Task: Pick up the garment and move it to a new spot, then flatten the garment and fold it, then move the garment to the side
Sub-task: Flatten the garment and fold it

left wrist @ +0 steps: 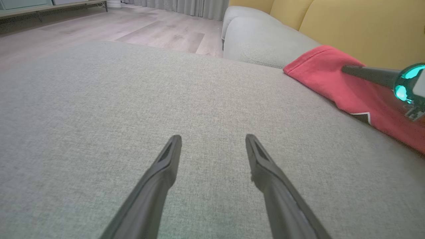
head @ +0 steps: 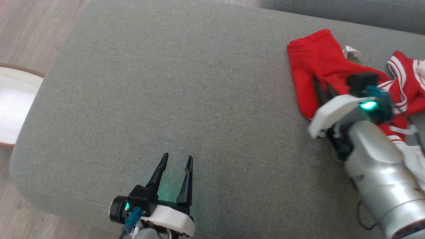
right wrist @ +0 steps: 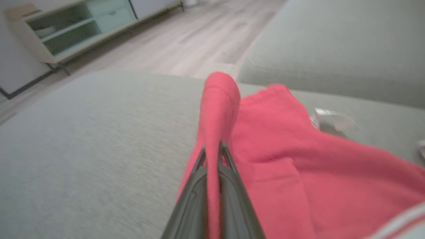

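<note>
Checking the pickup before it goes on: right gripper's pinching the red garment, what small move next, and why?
Probably lift the right gripper slightly and draw the red garment toward the bare middle of the grey cushion. Its jaws are shut on a raised fold, the rest lies bunched at the cushion's right side, and the left gripper hovers open.

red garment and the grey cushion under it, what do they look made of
Red garment: a soft knit, probably fleece or cotton jersey. The surface is matte and slightly fuzzy, the hem is stitched, and it folds softly. The exact fibre can't be told.
Grey cushion: woven upholstery fabric, matte, with a fine heathered weave that is plain in the left wrist view.
</note>
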Robot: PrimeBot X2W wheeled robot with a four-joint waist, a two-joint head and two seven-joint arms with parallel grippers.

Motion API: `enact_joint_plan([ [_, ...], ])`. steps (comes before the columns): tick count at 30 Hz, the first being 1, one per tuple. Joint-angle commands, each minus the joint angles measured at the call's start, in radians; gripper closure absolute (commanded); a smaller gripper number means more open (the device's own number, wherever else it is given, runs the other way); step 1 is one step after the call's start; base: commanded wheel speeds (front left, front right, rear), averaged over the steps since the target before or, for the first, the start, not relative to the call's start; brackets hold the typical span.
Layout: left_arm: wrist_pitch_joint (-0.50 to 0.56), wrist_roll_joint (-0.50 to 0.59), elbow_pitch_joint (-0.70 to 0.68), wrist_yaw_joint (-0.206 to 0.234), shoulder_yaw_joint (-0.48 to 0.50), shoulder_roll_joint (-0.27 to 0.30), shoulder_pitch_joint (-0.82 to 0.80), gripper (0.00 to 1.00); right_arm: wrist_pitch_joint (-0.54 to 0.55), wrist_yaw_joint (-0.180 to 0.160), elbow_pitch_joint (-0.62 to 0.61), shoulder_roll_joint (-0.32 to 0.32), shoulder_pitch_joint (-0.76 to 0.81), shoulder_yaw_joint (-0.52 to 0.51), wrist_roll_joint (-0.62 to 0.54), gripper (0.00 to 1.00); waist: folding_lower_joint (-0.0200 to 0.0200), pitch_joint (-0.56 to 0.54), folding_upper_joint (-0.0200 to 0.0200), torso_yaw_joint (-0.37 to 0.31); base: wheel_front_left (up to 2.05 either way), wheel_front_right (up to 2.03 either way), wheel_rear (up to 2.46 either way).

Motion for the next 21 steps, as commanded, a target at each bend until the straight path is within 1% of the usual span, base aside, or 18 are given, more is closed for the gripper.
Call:
enact_joint_plan([
  [1, -0.008, -0.002, -0.023, 0.001, 0.030, 0.002, -0.017, 0.00, -0.020, 0.003, -0.068, 0.043, -0.013, 0.075, 0.028, 1.00, -0.0001, -0.014, 0.0000, -0.001, 0.00, 0.00, 0.00],
  [4, -0.008, -0.001, -0.014, -0.004, 0.036, 0.002, -0.008, 0.00, -0.013, 0.003, -0.138, 0.082, 0.019, 0.184, 0.086, 1.00, -0.0001, -0.031, 0.0000, -0.002, 0.00, 0.00, 0.00],
  [5, -0.008, 0.000, -0.012, -0.005, 0.038, 0.002, -0.005, 0.00, -0.009, 0.003, -0.162, 0.090, 0.031, 0.217, 0.112, 0.58, -0.0001, -0.034, 0.0000, -0.003, 0.00, 0.00, 0.00],
  [6, -0.008, 0.001, -0.009, -0.006, 0.039, 0.002, -0.003, 0.00, -0.001, 0.003, -0.188, 0.096, 0.044, 0.257, 0.136, 0.00, -0.0001, -0.038, 0.0000, -0.004, 0.00, 0.00, 0.00],
  [9, -0.008, 0.003, -0.003, -0.009, 0.045, 0.002, 0.001, 0.00, 0.009, 0.003, -0.262, 0.089, 0.068, 0.358, 0.206, 0.00, -0.0001, -0.046, 0.0000, -0.009, 0.00, 0.00, 0.00],
  [13, -0.008, 0.005, -0.002, -0.011, 0.051, 0.002, 0.004, 0.00, -0.004, 0.003, -0.301, 0.039, 0.077, 0.423, 0.266, 0.00, -0.0001, -0.053, 0.0000, -0.019, 0.00, 0.00, 0.00],
  [16, -0.008, 0.005, -0.004, -0.012, 0.051, 0.002, 0.005, 0.00, -0.034, 0.003, -0.281, 0.002, 0.069, 0.418, 0.288, 0.00, -0.0001, -0.054, 0.0000, -0.022, 0.00, 0.00, 0.00],
  [19, -0.008, 0.002, -0.008, -0.012, 0.045, 0.002, 0.003, 0.00, -0.056, 0.003, -0.210, -0.022, 0.059, 0.377, 0.293, 0.00, -0.0001, -0.050, 0.0000, -0.020, 0.00, 0.00, 0.00],
  [21, -0.008, 0.001, -0.010, -0.012, 0.041, 0.002, 0.001, 0.00, -0.061, 0.003, -0.155, -0.023, 0.059, 0.351, 0.296, 0.00, -0.0001, -0.046, 0.0000, -0.015, 0.00, 0.00, 0.00],
])
